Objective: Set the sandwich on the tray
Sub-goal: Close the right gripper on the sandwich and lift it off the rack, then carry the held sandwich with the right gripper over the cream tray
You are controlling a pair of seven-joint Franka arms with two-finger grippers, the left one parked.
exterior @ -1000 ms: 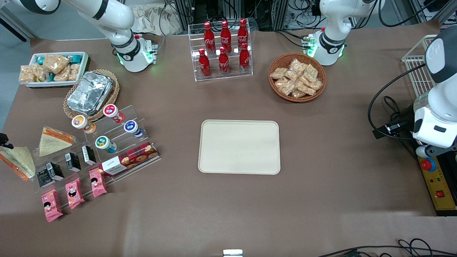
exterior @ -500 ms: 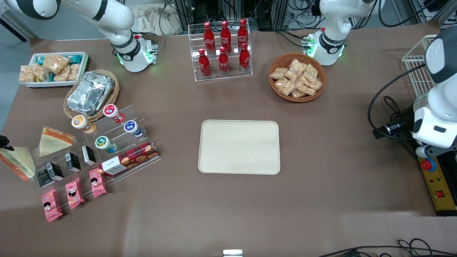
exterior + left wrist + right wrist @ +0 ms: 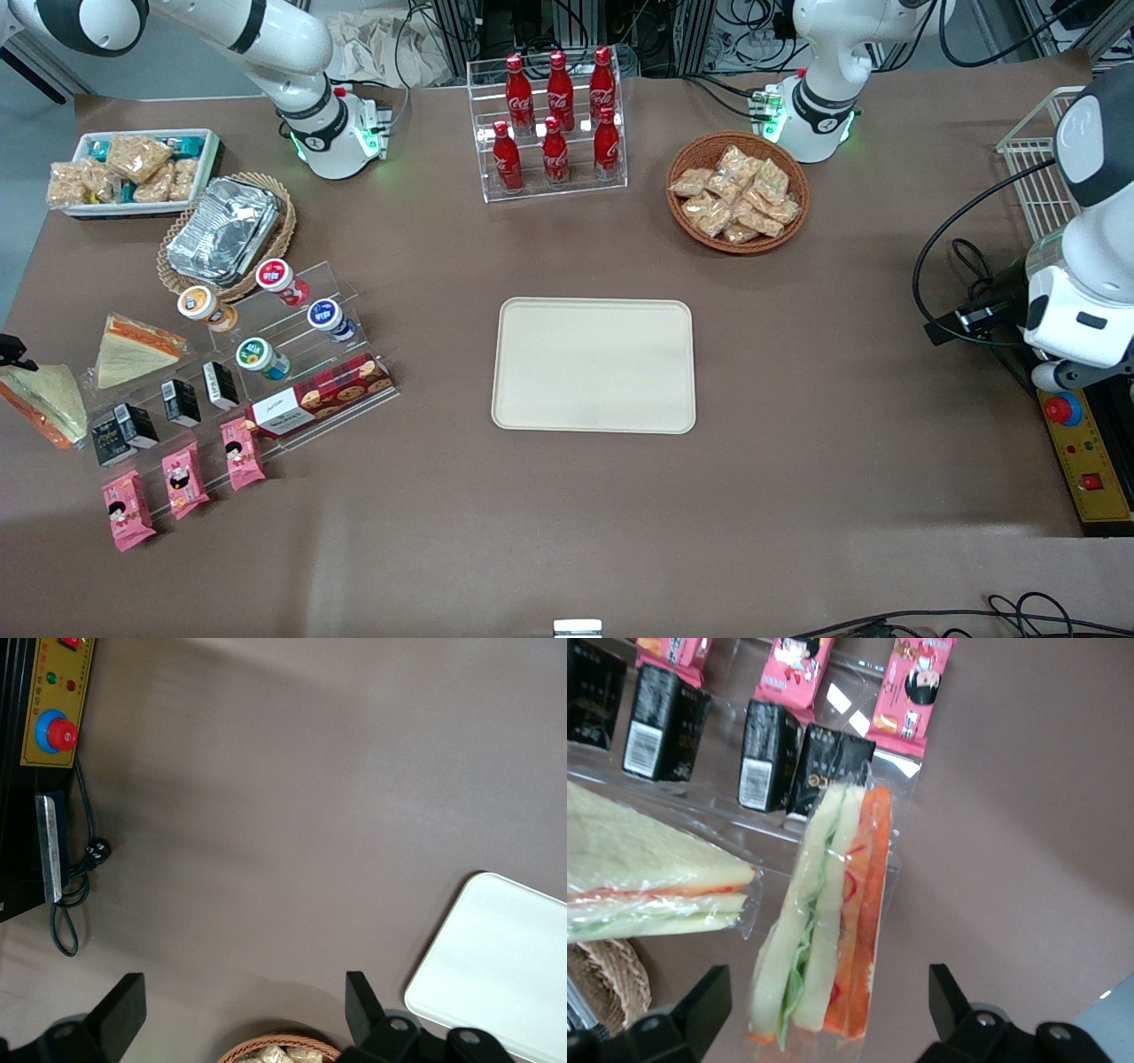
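Right wrist view, hand spread wide over sandwich, tray bare mid-table.

Lighting is even and diffuse from overhead. The table shows soft, faint shadows, with a darker band along its edge nearest the front camera. The tray appears slightly overexposed. The sandwich wrap carries mild glare. The gripper fingers are dark and soft-focused.
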